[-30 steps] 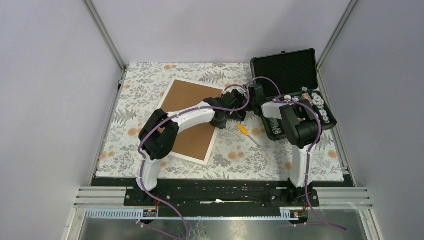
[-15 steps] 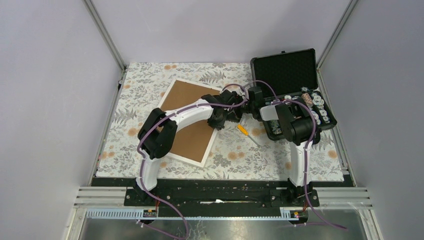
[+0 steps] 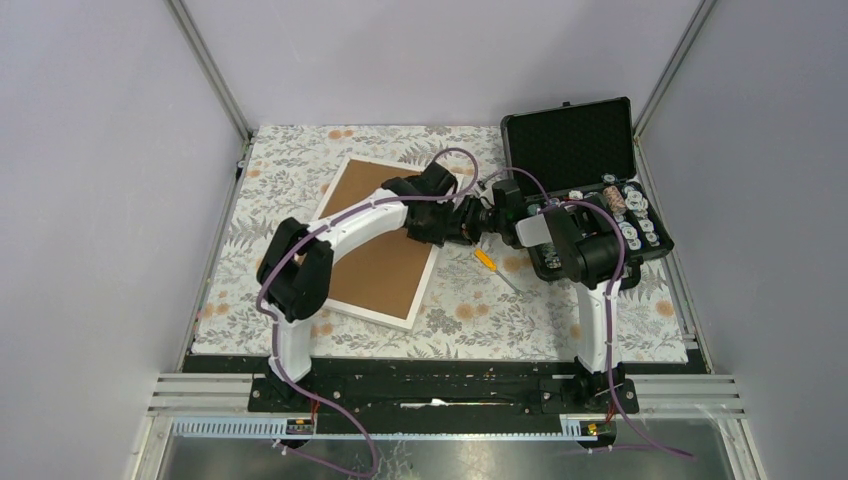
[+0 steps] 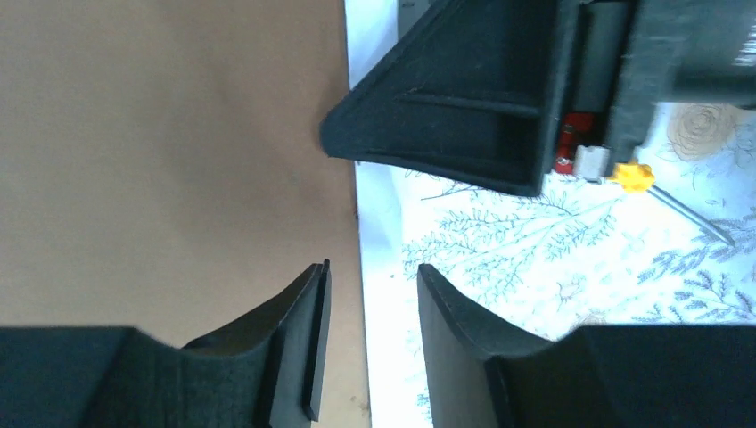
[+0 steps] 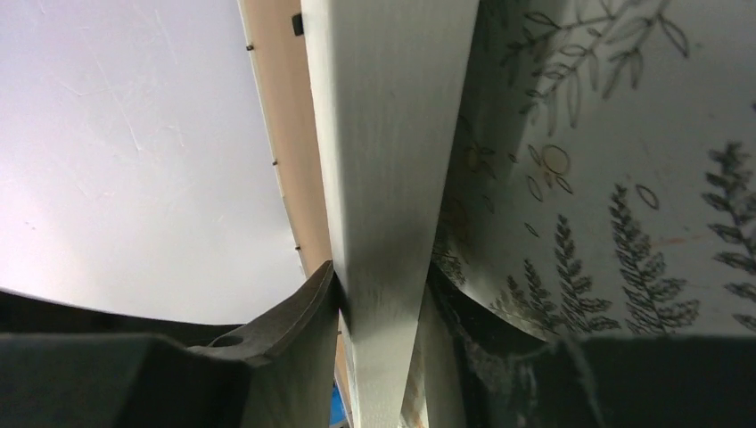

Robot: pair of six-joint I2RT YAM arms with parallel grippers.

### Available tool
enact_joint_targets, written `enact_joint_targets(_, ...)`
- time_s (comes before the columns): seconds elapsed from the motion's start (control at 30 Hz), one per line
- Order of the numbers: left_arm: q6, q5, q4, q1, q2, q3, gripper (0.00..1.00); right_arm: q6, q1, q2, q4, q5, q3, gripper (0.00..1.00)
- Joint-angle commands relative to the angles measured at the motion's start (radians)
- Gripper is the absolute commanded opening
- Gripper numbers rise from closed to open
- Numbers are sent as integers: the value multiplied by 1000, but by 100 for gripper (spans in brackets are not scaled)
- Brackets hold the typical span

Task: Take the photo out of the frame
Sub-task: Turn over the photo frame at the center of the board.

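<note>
The frame (image 3: 375, 240) lies back up on the floral cloth, brown fibreboard inside a thin white border. The photo is hidden under that back. My right gripper (image 3: 479, 216) is shut on the frame's right edge; in the right wrist view the white edge (image 5: 392, 134) runs up between the jaws of the right gripper (image 5: 382, 272), raised off the cloth. My left gripper (image 3: 452, 224) hovers just left of it. In its wrist view the left gripper (image 4: 373, 266) stands open over the brown back (image 4: 160, 134) and the white border (image 4: 374, 223), with nothing between the fingers.
A black foam-lined case (image 3: 590, 140) stands open at the back right, with several small parts in its tray. A yellow-handled screwdriver (image 3: 487, 260) lies on the cloth (image 3: 290, 160) just right of the frame, and shows in the left wrist view as well (image 4: 631, 175).
The right gripper has closed on the frame's right edge. The left arm has risen over the frame, and its jaws have parted.
</note>
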Motion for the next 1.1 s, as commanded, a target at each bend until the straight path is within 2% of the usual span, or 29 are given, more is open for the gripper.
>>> enact_joint_targets(0.0,59,-57,80,13,-169,1,52,4,10,-42,3,18,14,19)
enact_joint_targets(0.07,95,-102,82,23,-205,-11,66,9,10,-70,-1,23,21,16)
enact_joint_targets(0.17,136,-146,76,57,-252,-15,94,4,10,-102,-38,34,38,12)
enact_joint_targets(0.2,147,-141,70,74,-262,-9,98,-3,9,-110,-53,37,45,10)
enact_joint_targets(0.3,201,-78,39,114,-268,17,99,-27,10,-135,-142,65,80,0)
enact_joint_targets(0.37,247,-64,8,109,-257,32,99,-23,9,-147,-180,79,97,0)
enact_joint_targets(0.53,305,-201,14,10,-253,18,99,68,10,-162,-208,104,127,0)
enact_joint_targets(0.67,322,-134,65,-23,-318,-45,99,154,9,-158,-211,107,156,0)
enact_joint_targets(0.73,350,-143,101,-65,-356,-94,99,196,9,-158,-213,116,168,0)
enact_joint_targets(0.83,360,-211,90,-129,-351,-118,99,275,14,-156,-214,120,192,0)
enact_joint_targets(1.07,385,-546,38,-220,-229,-95,99,326,27,-163,-319,148,288,0)
